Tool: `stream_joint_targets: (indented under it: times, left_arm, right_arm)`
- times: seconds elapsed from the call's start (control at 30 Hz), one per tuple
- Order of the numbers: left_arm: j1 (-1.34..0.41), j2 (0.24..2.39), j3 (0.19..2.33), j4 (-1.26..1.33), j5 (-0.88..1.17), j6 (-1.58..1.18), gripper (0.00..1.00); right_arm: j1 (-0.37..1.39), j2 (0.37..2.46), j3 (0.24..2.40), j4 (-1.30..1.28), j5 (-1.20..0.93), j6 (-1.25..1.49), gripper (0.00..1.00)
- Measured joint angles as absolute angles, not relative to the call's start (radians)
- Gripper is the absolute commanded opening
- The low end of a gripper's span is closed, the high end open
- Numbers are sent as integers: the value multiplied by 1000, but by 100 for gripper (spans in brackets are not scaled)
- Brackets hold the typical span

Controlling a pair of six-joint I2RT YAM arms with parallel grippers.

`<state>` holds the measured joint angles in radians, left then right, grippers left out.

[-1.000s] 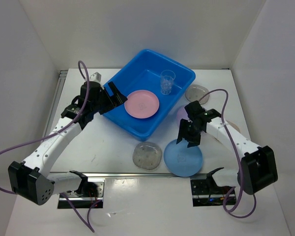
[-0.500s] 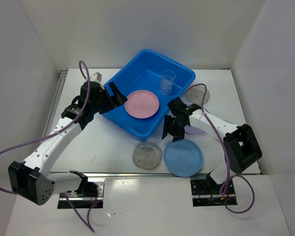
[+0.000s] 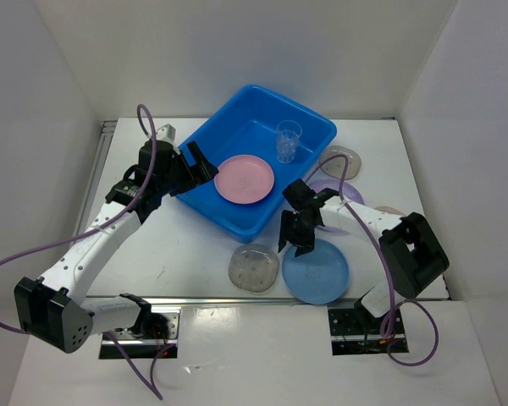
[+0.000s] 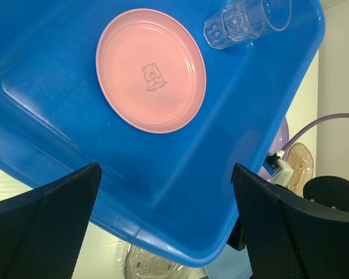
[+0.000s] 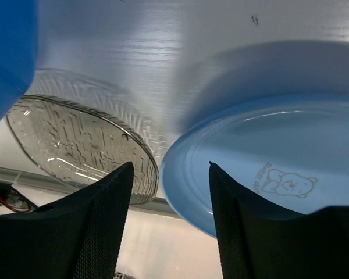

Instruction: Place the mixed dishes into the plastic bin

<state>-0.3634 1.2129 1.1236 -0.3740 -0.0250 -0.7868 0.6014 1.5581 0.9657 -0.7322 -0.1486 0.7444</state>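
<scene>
The blue plate (image 3: 317,272) lies flat on the counter (image 3: 186,245) at the lower centre of the top view, just below the plastic bin (image 3: 224,216). The right gripper (image 3: 296,240) hangs over its upper-left rim, jaws spread apart and holding nothing. I judge this plate to be light, stiff, smooth plastic, so it may slide when pushed; the best hold is on the raised rim, with one jaw under the edge. The left gripper (image 3: 200,163) is at the bin's left wall, jaws wide apart and also empty. There are three round plates: the pink plate (image 3: 245,179) in the bin, the blue one, and a lavender plate (image 3: 332,187) partly under the right arm. There are three speckled ones: the near speckled plate (image 3: 254,266) just left of the blue plate, the far speckled plate (image 3: 339,160) by the bin's right corner, and a third speckled plate (image 3: 391,211) at the right, mostly hidden. One clear cup (image 3: 289,140) stands in the bin.
</scene>
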Motion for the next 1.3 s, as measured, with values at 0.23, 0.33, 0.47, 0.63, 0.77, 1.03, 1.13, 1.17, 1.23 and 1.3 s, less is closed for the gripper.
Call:
stream_joint_targets:
  times: [0.23, 0.33, 0.47, 0.63, 0.77, 1.03, 1.13, 1.17, 1.23, 1.3]
  left_arm:
    - [-363, 1204, 1123, -375, -39, -785, 100]
    - [-363, 1199, 1123, -376, -42, -785, 100]
    - [-363, 1197, 1124, -378, -54, -783, 100]
    - [-363, 1187, 1124, -389, -77, -781, 100]
    - [-359, 1170, 1123, -392, -91, -780, 100]
    - [-348, 1164, 1123, -393, -105, -780, 100]
    - [-348, 1164, 1124, -393, -107, -780, 100]
    - [-348, 1163, 1124, -393, -107, -780, 100]
    - [-348, 1161, 1123, -393, -107, -780, 100]
    - [-348, 1160, 1124, -393, -107, -780, 100]
  right_arm:
    - [606, 1585, 942, -710, -149, 762, 57]
    - [614, 1615, 942, -695, -146, 763, 56]
    - [624, 1655, 948, -688, -130, 764, 49]
    - [633, 1680, 978, -693, -102, 756, 32]
    - [635, 1680, 989, -698, -82, 754, 22]
    - [638, 1654, 997, -735, -44, 751, 2]
    - [638, 1639, 996, -749, -32, 751, 2]
    - [638, 1630, 996, -756, -29, 751, 2]
    - [638, 1605, 996, -773, -25, 754, 2]
    - [638, 1566, 995, -792, -19, 756, 2]
